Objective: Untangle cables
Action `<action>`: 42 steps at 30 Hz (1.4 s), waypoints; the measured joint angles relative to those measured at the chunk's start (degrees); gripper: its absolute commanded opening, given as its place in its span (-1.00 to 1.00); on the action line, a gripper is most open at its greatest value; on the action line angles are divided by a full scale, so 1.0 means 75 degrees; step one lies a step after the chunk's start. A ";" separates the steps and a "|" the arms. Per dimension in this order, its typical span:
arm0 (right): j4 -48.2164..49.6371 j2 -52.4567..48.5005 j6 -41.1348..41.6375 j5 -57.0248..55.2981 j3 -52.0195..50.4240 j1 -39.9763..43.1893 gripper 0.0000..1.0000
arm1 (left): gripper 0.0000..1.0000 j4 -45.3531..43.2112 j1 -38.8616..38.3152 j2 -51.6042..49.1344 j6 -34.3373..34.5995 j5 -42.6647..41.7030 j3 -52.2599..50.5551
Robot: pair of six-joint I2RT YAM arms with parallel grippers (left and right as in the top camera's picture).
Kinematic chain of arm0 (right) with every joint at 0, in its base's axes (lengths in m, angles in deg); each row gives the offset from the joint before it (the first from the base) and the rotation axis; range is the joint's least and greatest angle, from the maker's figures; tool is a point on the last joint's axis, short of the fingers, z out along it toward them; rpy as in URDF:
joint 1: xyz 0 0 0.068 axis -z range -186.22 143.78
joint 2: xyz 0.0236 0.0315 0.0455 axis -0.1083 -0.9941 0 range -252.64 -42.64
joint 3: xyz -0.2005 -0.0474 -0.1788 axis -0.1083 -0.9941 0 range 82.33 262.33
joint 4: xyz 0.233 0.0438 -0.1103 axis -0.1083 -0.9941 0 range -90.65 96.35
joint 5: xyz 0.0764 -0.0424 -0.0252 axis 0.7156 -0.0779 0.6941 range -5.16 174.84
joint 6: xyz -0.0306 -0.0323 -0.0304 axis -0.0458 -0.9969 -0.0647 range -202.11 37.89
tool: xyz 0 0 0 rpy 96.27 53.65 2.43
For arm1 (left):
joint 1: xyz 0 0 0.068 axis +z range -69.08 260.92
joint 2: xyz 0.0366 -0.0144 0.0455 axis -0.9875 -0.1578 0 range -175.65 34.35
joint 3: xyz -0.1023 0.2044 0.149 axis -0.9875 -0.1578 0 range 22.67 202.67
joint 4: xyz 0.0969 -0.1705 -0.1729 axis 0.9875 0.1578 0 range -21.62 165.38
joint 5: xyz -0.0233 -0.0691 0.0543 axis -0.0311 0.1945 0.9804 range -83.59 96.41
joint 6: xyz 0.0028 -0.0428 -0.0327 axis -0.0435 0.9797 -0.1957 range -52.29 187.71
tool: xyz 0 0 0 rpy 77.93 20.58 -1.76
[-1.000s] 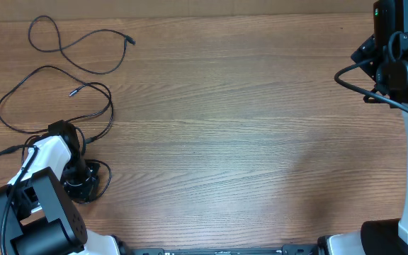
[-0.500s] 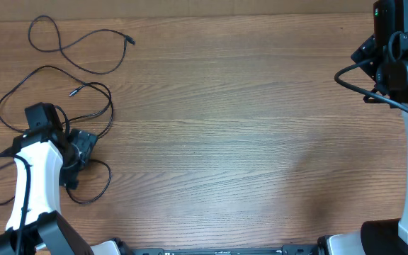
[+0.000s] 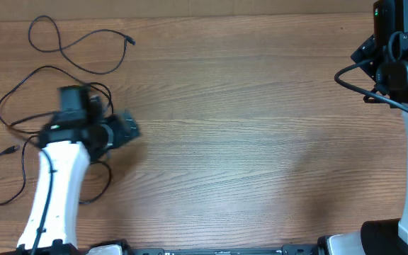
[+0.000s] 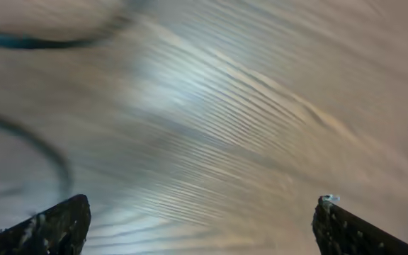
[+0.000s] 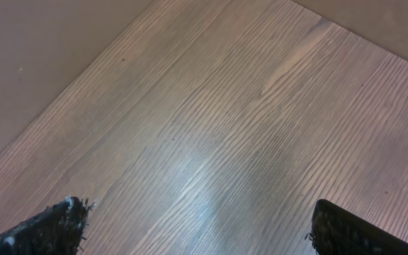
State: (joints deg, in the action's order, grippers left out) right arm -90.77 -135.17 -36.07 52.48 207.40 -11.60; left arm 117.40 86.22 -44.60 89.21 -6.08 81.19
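Three thin black cables lie as loose strands at the table's left. One (image 3: 128, 40) loops along the far left, a second (image 3: 48, 67) curls just below it, and a third (image 3: 13, 150) trails at the near left, passing under my left arm. My left gripper (image 3: 132, 129) hovers right of the strands, pointing right, open and empty. In the left wrist view the gripper (image 4: 200, 228) shows wide-apart fingertips (image 4: 55, 225) over blurred wood, with blurred cable strands (image 4: 44, 149) at the left. My right gripper (image 5: 204, 228) is open over bare wood at the far right.
The right arm (image 3: 397, 64) stands at the table's far right edge with its own thick black cable. The table's far edge (image 5: 98, 71) runs diagonally through the right wrist view. The left arm's white link (image 3: 52, 184) reaches in from the near left.
My left gripper opened and let go of the cable bundle at the near left. The left arm swung away from me and to the right. The third cable now lies spread out. The right arm is still.
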 measured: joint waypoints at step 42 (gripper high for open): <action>0.0012 0.0906 -0.2002 0.3695 -0.0385 0.0000 1.00 | 0.99 0.0061 -0.5659 0.0000 0.0143 0.2567 0.0003</action>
State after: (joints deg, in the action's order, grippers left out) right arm -90.68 -128.37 -51.08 80.20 204.52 -11.60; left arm 117.85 43.78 -44.60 90.28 13.17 81.21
